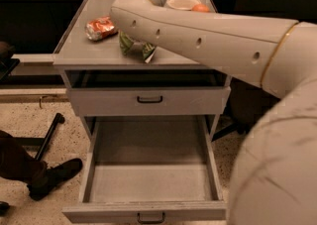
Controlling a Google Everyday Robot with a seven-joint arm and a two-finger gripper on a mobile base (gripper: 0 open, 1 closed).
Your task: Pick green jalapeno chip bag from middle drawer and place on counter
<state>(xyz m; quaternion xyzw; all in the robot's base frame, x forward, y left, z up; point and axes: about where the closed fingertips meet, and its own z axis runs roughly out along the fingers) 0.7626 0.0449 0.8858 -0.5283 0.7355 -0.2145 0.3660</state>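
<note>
The green jalapeno chip bag [127, 43] hangs crumpled at the counter [74, 50], near its middle front, with its white end strip pointing down right. I cannot tell whether it rests on the surface. My gripper [137, 45] is at the bag, mostly hidden behind my white wrist and forearm, which reach across the counter from the right. The middle drawer [148, 179] is pulled fully out below and holds nothing.
A dented red-orange soda can [100, 27] lies on the counter's left, close to the bag. A white bowl [183, 2] and an orange fruit [200, 8] sit at the back right. The upper drawer [148, 101] is slightly open. A person's dark shoe [54, 175] is at the lower left.
</note>
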